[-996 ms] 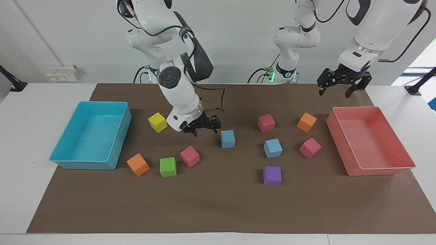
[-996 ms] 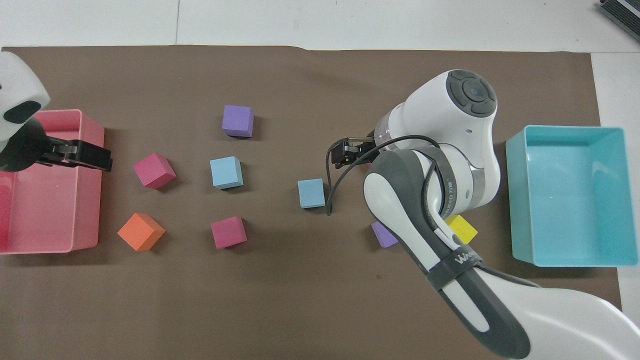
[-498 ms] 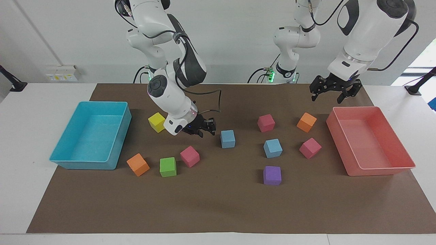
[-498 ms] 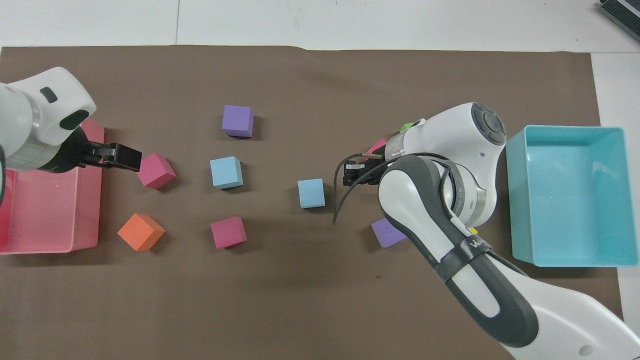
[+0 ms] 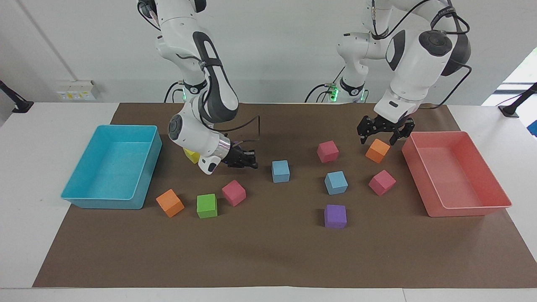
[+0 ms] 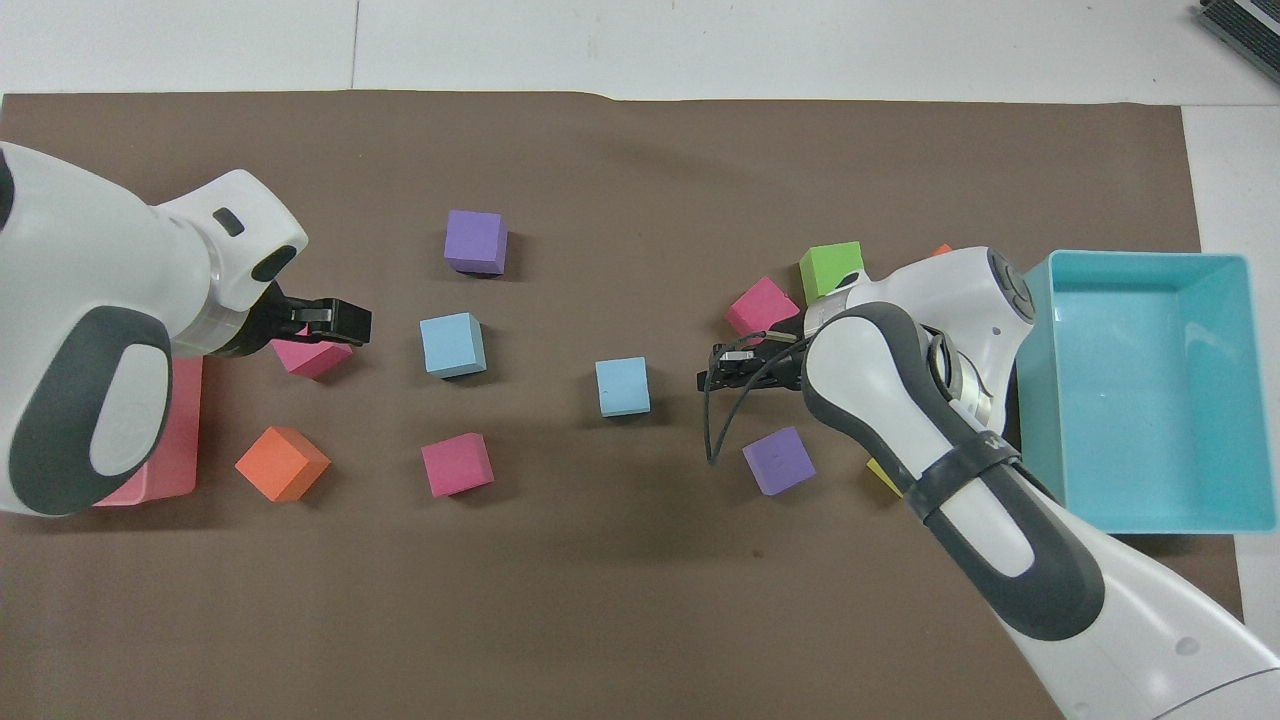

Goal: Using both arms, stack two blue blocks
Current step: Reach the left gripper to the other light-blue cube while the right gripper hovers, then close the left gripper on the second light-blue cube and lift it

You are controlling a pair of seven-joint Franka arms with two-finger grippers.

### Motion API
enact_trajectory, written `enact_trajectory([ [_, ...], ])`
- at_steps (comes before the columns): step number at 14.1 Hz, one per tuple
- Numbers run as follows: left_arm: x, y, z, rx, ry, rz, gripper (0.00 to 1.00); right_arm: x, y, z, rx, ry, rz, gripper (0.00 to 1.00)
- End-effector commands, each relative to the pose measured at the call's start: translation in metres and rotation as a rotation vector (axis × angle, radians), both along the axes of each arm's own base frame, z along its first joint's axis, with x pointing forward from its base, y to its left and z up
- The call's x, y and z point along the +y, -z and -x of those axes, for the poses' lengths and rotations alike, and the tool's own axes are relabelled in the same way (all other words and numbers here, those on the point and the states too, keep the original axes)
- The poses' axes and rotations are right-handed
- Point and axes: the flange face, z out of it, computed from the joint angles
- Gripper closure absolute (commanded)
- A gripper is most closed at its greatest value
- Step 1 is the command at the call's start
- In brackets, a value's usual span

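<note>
The right claw [image 5: 247,161] is low over the brown mat [image 5: 268,251], just beside one blue block [image 5: 280,171], on the side toward the right arm's end of the desk. Its fingers are pinched tight together and it holds nothing. That blue block sits flat on the mat near the middle. The other blue block [image 5: 336,183] sits on the mat too, a little toward the left arm's end, with a purple block [image 5: 335,216] farther from the robots and a pink block [image 5: 327,151] nearer to them. The left claw [image 5: 382,133] is spread wide and hangs over another pink block [image 5: 377,150], next to the pink bin [image 5: 495,184]. It holds nothing. A turquoise bin [image 5: 142,184] stands at the right arm's end of the desk.
</note>
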Motion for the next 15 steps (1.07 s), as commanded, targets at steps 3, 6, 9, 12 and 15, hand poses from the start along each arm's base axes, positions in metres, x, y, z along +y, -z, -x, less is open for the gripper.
enact_trajectory([
  [3,-0.035,0.055,-0.005,-0.015,-0.051,0.012,0.0,-0.003,0.018,0.003,-0.006,0.057,-0.081,1.0],
  [6,-0.05,0.089,-0.012,-0.015,-0.064,0.013,0.0,-0.008,0.031,0.006,0.0,0.07,-0.111,1.0],
  [9,-0.064,0.11,-0.013,-0.03,-0.102,-0.005,0.0,-0.013,0.033,0.005,0.003,0.078,-0.114,1.0],
  [12,-0.07,0.136,-0.018,-0.038,-0.127,-0.023,0.0,-0.005,0.038,0.006,0.011,0.09,-0.125,1.0],
  [15,-0.066,0.14,-0.021,-0.057,-0.162,-0.01,0.0,-0.003,0.037,0.008,0.012,0.09,-0.131,1.0],
])
